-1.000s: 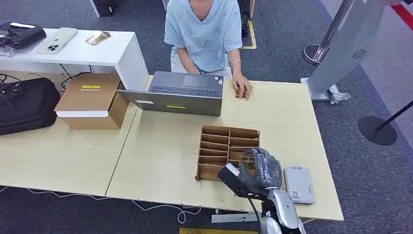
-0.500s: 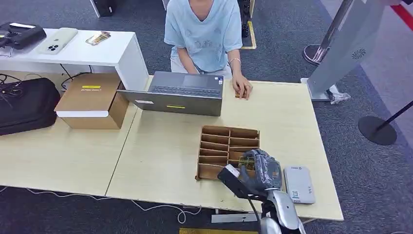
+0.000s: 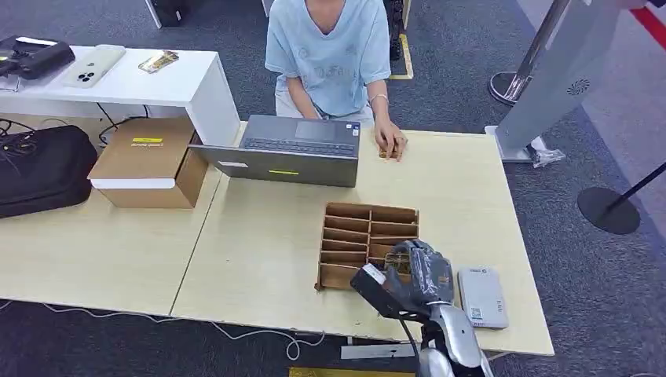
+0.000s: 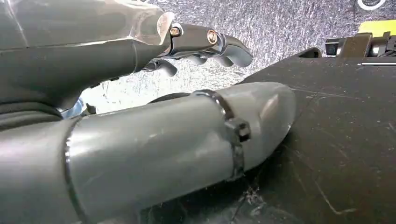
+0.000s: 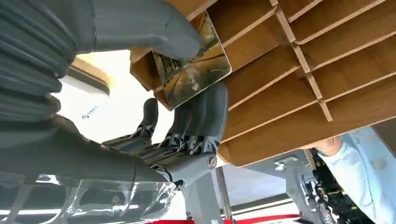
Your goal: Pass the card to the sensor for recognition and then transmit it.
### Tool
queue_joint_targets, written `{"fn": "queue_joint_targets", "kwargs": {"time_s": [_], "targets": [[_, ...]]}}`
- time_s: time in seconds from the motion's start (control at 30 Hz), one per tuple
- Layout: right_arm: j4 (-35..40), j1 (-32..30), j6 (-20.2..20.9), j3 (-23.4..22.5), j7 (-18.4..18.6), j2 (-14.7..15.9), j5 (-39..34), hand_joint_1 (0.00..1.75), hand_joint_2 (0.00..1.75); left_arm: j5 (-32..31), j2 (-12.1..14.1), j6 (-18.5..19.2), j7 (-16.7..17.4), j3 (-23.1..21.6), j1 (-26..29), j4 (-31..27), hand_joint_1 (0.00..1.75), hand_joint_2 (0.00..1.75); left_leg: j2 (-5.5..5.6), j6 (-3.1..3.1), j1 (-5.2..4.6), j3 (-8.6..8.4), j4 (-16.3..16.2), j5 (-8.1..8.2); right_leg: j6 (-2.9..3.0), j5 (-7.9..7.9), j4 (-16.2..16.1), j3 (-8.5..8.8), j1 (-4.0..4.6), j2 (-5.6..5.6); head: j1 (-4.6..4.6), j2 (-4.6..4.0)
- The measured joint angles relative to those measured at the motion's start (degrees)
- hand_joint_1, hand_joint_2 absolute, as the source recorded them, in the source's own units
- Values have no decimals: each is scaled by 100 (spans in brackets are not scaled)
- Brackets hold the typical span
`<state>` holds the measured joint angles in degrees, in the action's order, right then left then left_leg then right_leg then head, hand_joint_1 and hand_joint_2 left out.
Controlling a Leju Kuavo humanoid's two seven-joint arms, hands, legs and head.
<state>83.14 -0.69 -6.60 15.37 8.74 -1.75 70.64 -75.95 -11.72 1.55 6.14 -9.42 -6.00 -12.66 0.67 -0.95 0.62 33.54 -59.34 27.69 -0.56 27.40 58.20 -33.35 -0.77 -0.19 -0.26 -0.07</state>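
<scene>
Head view first: right hand (image 3: 420, 271) sits over the near right corner of the slotted wooden organizer (image 3: 365, 228) on the pale counter (image 3: 259, 236), its fingers closed around a card (image 3: 399, 261) whose edge peeks out between hand and slots. Just beside the hand, to its right, lies a flat grey sensor (image 3: 481, 296), close to the counter's near edge and apart from the organizer. Across the counter a person in a light blue shirt (image 3: 330, 51) sits behind an open laptop (image 3: 294, 149), one hand resting on the counter. A cardboard box (image 3: 145, 161) and a black bag (image 3: 43, 169) stand at the far left. Left wrist view: left hand (image 4: 140, 93) hangs over dark surfaces and carpet, its fingers (image 4: 205, 44) curled loosely with nothing in them. Right wrist view: right hand pinches the card between the thick grey thumb (image 5: 149, 25) and the darker fingers (image 5: 205, 116); the card's picture face shows, and it is tilted against the dividers of the organizer, partly within one slot.
</scene>
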Motion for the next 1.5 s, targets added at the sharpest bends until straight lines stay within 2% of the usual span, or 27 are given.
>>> {"fn": "queue_joint_targets", "kwargs": {"time_s": [0.03, 0.2, 0.37, 0.53, 0.67, 0.7, 0.9, 1.13, 1.23, 1.3, 1.43, 1.5], "targets": [[0, 2, 0, 0, 0, 0, 0, 110, 175, 0, 0, 0, 0, 2, 0, 0, 0, 0, 0, 0, 0, 0, 0, 0, 0, 0, 0, 0, 0, 0, 0, 0], [-24, 14, 2, 0, 0, -2, 0, 112, 175, 2, 0, -9, 0, 26, 0, 0, 0, 0, 0, 0, 0, 0, 0, 0, 0, 0, 0, 0, 0, 0, 0, 0], [-46, 33, 31, 0, -13, -24, 2, 129, 175, 9, 0, -24, 0, 35, 1, 0, 0, 0, 0, 0, 0, 0, 0, 0, 0, 0, 0, 0, 0, 0, 0, 0], [-90, 64, 37, 0, -26, -46, 4, 133, 175, 13, 4, -42, 0, 39, 1, 0, 0, 0, 0, 0, 0, 0, 0, 0, 0, 0, 0, 0, 0, 0, 0, 0], [-122, 96, 37, 0, -37, -46, 7, 127, 175, 13, 9, -46, 0, 83, 1, 0, 0, 0, 0, 0, 0, -1, 0, 0, 0, 0, 0, 0, 0, 0, 0, 0], [-129, 106, 37, 0, -39, -46, 7, 120, 175, 13, 9, -46, 0, 96, 1, -2, 0, 0, 0, 0, 0, -1, 0, 0, 0, 0, 0, 0, 0, 0, 0, 0], [-140, 127, 37, 0, -39, -46, 7, 134, 175, 13, 9, -57, 0, 122, 2, 0, 0, 0, 0, 0, 0, -1, 0, 0, 0, 0, 0, 0, 0, 0, 0, 0], [-140, 137, 44, 0, -41, -46, 7, 141, 175, 7, 9, -96, 0, 122, 3, 0, 0, 0, 0, 0, 0, -1, 0, 0, 0, 0, 0, 0, 0, 0, 0, 0], [-135, 136, 37, -7, -42, -46, 7, 150, 175, -2, 9, -96, -2, 123, 4, -2, 0, 0, 0, 0, 0, -1, 0, 0, 0, 0, 0, 0, 0, 0, 0, 0], [-125, 133, 35, -20, -46, -46, 7, 169, 175, -2, 9, -98, 0, 125, 4, 0, 0, 0, 0, 0, 0, -1, 0, 0, 0, 0, 0, 0, 0, 0, 0, 0], [-59, 118, 24, -70, -85, -46, -4, 169, 175, -9, 9, -101, 0, 125, 5, 0, 0, 0, 0, 0, 0, -1, 0, 0, 0, 0, 0, 0, 0, 0, 0, 0], [-37, 101, 24, -98, -96, -48, -4, 175, 175, -9, 9, -101, 0, 125, 5, -2, 0, 0, 0, 0, 0, -1, 0, 0, 0, 0, 0, 0, 0, 0, 0, 0]]}}
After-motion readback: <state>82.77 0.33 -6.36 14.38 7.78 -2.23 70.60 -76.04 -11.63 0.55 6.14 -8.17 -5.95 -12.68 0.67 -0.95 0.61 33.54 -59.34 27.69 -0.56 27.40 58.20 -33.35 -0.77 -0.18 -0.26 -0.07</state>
